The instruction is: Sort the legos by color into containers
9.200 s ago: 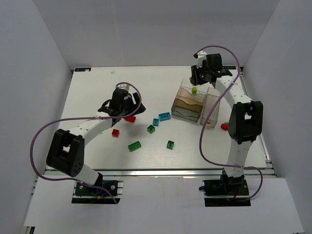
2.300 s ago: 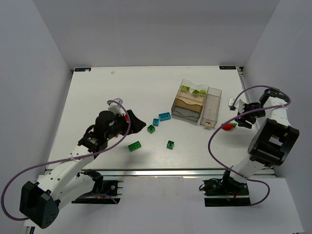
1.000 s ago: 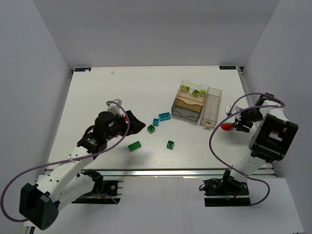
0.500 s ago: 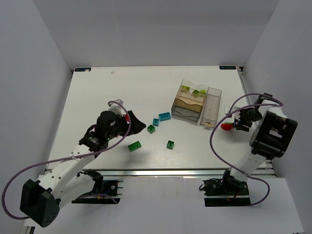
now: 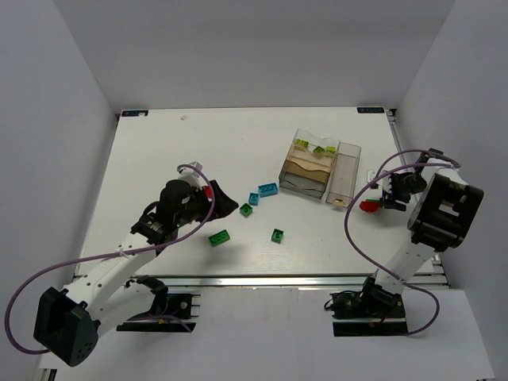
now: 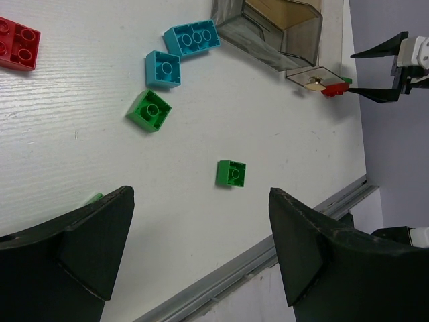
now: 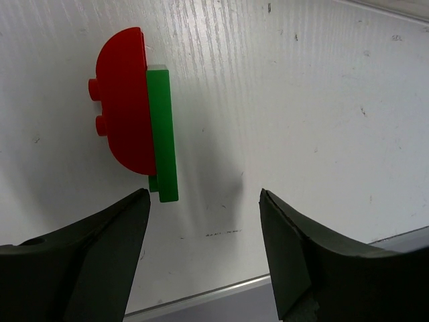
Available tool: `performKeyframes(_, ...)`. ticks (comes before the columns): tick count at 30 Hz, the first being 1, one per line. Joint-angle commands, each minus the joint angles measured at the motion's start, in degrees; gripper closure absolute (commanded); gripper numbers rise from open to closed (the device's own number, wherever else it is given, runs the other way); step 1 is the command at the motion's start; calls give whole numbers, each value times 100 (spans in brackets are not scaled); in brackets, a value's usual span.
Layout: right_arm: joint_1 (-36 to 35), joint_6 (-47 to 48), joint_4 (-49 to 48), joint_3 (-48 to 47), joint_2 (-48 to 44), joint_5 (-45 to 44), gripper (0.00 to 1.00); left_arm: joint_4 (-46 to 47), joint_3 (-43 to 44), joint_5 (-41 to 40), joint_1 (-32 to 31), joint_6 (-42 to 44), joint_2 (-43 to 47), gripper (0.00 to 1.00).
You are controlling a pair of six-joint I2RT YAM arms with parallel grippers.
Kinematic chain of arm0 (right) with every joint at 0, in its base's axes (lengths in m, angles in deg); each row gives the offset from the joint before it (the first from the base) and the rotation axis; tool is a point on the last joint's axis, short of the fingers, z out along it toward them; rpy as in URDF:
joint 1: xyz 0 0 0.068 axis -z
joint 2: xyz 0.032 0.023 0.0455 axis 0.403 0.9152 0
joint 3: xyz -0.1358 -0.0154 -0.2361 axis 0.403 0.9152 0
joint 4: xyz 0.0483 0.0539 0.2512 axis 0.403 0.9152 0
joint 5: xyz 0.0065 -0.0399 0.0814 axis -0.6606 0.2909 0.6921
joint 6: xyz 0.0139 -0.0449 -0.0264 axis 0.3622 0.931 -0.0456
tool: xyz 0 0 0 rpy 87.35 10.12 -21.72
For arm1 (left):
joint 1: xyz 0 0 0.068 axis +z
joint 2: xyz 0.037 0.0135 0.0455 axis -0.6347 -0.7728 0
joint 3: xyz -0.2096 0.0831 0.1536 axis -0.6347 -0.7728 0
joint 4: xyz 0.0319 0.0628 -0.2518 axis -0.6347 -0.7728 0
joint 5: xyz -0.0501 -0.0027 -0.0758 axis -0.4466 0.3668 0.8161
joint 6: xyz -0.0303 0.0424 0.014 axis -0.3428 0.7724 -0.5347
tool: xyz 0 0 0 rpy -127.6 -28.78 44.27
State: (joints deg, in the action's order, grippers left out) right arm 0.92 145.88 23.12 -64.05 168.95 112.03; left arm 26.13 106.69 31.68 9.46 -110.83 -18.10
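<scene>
My left gripper (image 5: 226, 202) is open and empty, hovering over the loose legos; it also shows in the left wrist view (image 6: 200, 201). Below it lie a red brick (image 6: 17, 43), two cyan bricks (image 6: 192, 37) (image 6: 163, 68) and two green bricks (image 6: 150, 110) (image 6: 231, 173). A third green brick (image 5: 219, 237) lies nearer the front. My right gripper (image 7: 203, 201) is open and empty, right beside a red half-round piece (image 7: 120, 127) joined to a green plate (image 7: 163, 134), which lies just ahead of its left finger. The clear containers (image 5: 313, 171) hold lime bricks (image 5: 313, 146) in the far box.
The long narrow box (image 5: 344, 176) stands between the short boxes and the red-and-green piece (image 5: 370, 205). The table's right edge rail (image 7: 221, 295) runs close under my right gripper. The front edge rail (image 6: 268, 248) runs below the left gripper.
My right gripper has moved a long way to the red-and-green piece. The left arm has clearly shifted. Lime bricks have moved in the far box.
</scene>
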Motion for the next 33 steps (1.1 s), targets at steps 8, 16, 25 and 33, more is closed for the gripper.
performKeyframes(8,-104,272,161,-76,189,89,30,300,53,107,5,-25,-290,9)
performKeyframes(16,-157,148,371,-270,408,107,37,353,167,160,5,2,-467,9)
performKeyframes(25,-227,148,547,-305,514,89,51,336,193,177,5,-16,-423,9)
performKeyframes(33,-236,306,908,-191,435,116,86,502,255,388,5,-16,-440,9)
